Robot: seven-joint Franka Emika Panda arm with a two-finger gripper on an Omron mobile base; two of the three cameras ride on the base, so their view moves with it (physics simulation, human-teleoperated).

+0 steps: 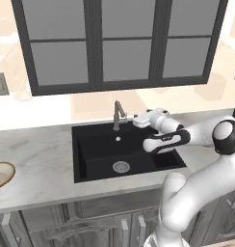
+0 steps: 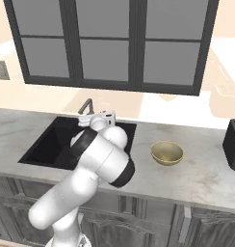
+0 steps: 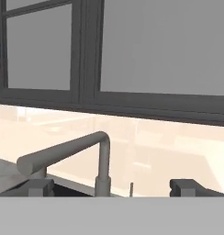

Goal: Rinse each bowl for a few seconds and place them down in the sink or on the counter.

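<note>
1. The end effector (image 3: 112,187) is held wide and empty over the back of the sink (image 1: 95,159), its two tips seen well apart in the hand view, one on each side of the faucet (image 3: 81,158). This reads as an approach to the tap, probably to start the water before any bowl is fetched.
2. The olive-yellow bowl (image 2: 166,153) is set upright on the table (image 2: 201,169), to the right of the sink and apart from it.
3. The shallow tan-rimmed bowl (image 1: 1,174) is left on the table at the far left, partly cut off by the picture edge.
4. Neither bowl is judged to be rinsed yet; the basin holds nothing but its silver drain (image 1: 121,167).
5. The table is of pale marbled stone over grey cabinets (image 1: 66,226).
6. A dark-framed wall cabinet is set above and behind the sink, and a black appliance (image 2: 233,144) stands at the right edge.
</note>
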